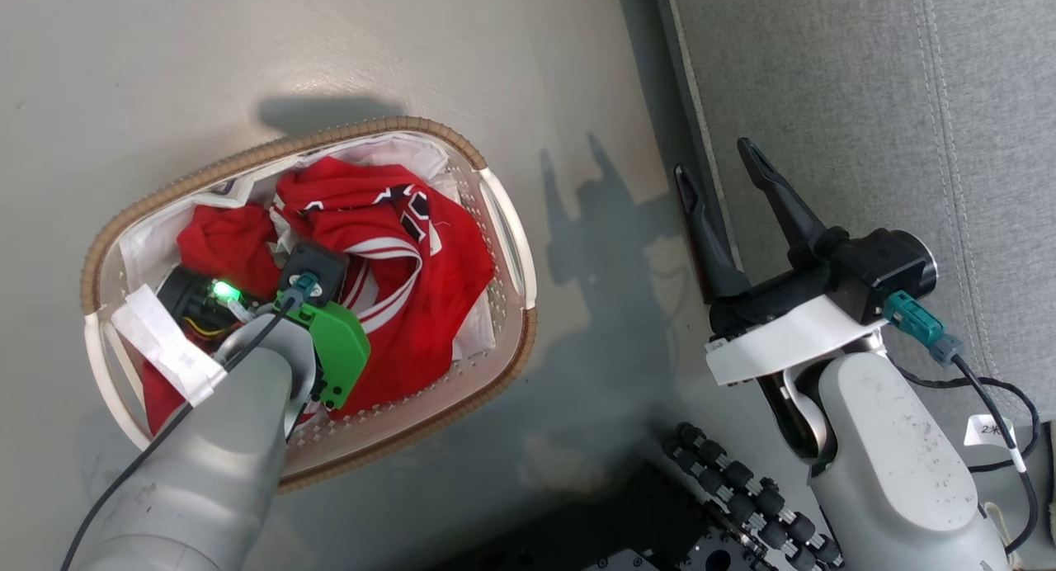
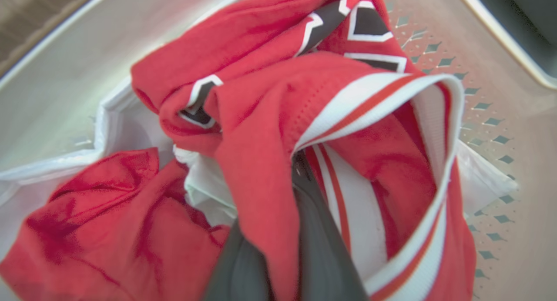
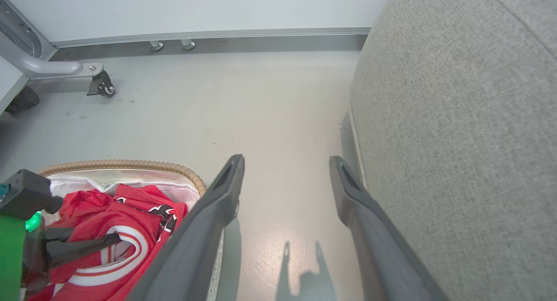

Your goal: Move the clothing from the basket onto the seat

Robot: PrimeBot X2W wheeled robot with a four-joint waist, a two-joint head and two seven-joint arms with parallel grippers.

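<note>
Basket (image 1: 363, 129): oval, white perforated plastic with a brown woven rim and a white cloth liner (image 1: 388, 150) inside. Stands on the grey floor (image 1: 165, 76), toward 9 o'clock in the head view, apart from the sofa

Clothing: every piece in view lies inside the basket. Red jersey (image 1: 388, 224) with white stripes and black-and-white lettering, crumpled and heaped toward the basket's 2 o'clock side. A second, plain red garment (image 1: 227, 245) is bunched at its 10 o'clock side, touching the jersey

Sofa (image 1: 866, 101): grey fabric with stitched seams, taking up the 1 to 3 o'clock part of the head view

Left gripper (image 2: 278, 183): lowered into the basket over the clothing. Fingers pressed together on a fold of the jersey beside its striped white band, with red cloth pinched between them in the left wrist view

Right gripper (image 1: 714, 162): fingers spread wide, holding nothing. Hovers by the sofa's edge, at 3 o'clock of the basket, with the tips pointing to about 12 o'clock in the head view
</note>
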